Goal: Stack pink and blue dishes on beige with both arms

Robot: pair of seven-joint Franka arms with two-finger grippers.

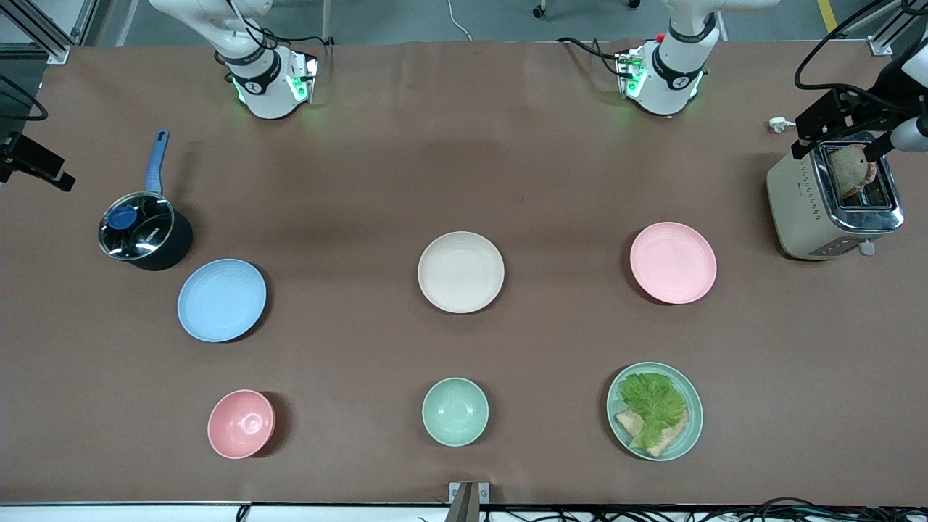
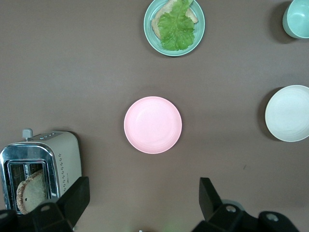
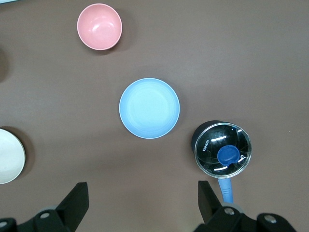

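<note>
— Front view: where are the plates found?
— Mid-bench, the beige plate [image 1: 460,272] is seen between the blue plate [image 1: 222,299], toward the right arm's end, and the pink plate [image 1: 673,262].
— And the end effectors?
— The left end effector [image 2: 145,203] is held wide above the pink plate; the right end effector [image 3: 143,203] is held wide above the blue plate.

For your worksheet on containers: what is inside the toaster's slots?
The toaster holds one round brown bread slice sticking up from a slot; its lower part is hidden inside. The left gripper hangs open above the table.
</note>
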